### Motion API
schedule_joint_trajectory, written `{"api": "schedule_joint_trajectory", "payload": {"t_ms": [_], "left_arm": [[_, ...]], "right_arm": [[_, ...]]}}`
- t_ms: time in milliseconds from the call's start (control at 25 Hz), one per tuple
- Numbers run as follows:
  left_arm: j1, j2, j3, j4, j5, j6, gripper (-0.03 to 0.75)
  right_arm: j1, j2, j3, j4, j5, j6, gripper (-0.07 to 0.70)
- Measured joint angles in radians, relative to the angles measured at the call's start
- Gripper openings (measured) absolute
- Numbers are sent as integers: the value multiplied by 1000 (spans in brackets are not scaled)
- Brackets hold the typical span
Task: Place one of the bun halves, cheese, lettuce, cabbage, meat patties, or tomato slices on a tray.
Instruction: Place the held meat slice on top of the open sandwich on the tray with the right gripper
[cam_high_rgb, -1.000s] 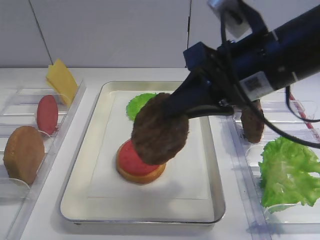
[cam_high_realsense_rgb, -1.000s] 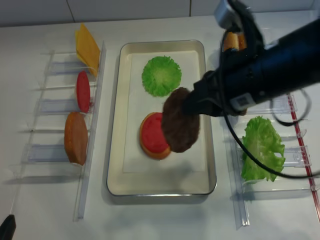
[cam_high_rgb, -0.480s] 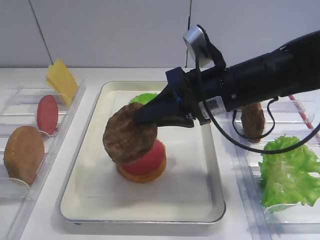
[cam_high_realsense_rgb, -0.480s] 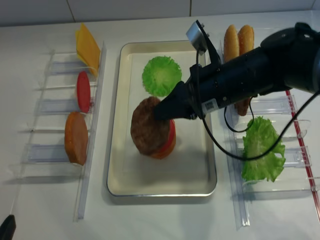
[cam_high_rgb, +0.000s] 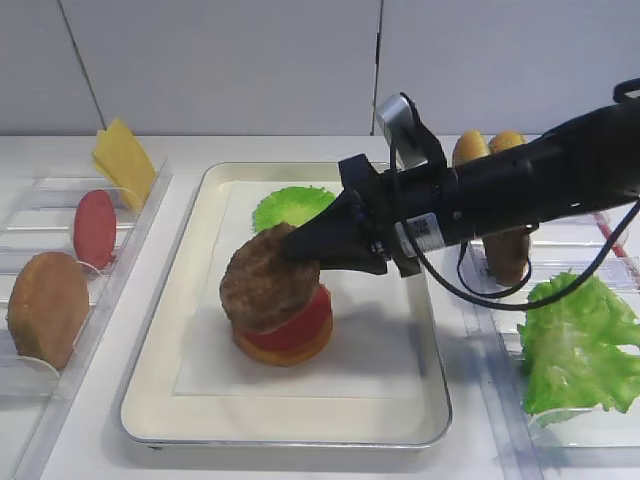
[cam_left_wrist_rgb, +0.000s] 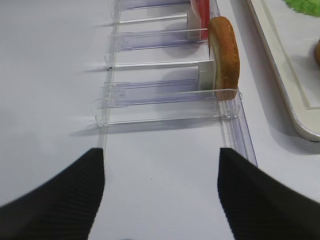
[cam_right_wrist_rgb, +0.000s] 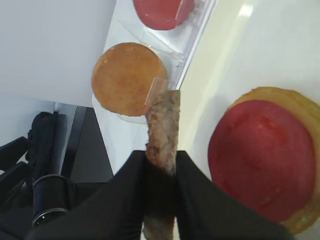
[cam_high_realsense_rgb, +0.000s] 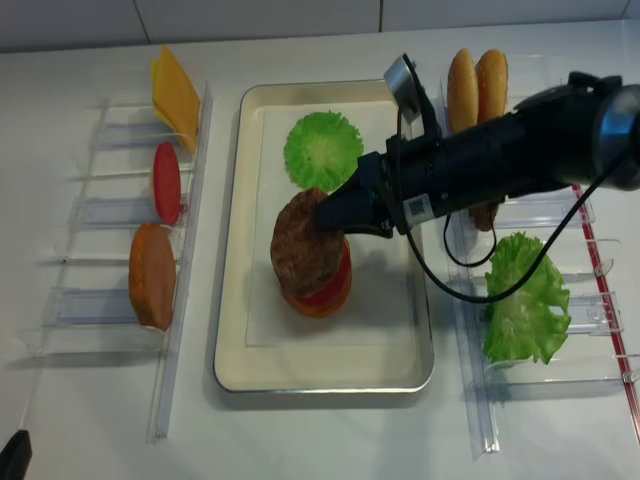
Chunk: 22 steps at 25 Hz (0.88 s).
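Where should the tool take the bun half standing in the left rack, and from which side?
Grip the bun half across its two flat faces near its upper rim, coming from above. It stands on edge in the clear rack, so the top rim is exposed while the rack's dividers guard its lower part. The rounded face may slip, so a fairly deep bite seems safer.

White tabletop (cam_high_rgb: 90, 440), pale panelled wall (cam_high_rgb: 220, 65)

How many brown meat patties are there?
2. One rough dark brown meat patty is pinched in the right gripper over the red tomato slice; another patty stands in the right clear rack, partly hidden.
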Motion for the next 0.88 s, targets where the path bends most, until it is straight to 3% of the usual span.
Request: {"api": "schedule_joint_trajectory", "payload": {"t_ms": [880], "left_arm": [[0,0,0,0,0,0,471]], "right_arm": [[-36,50,0,19,15,-58,176]]}}
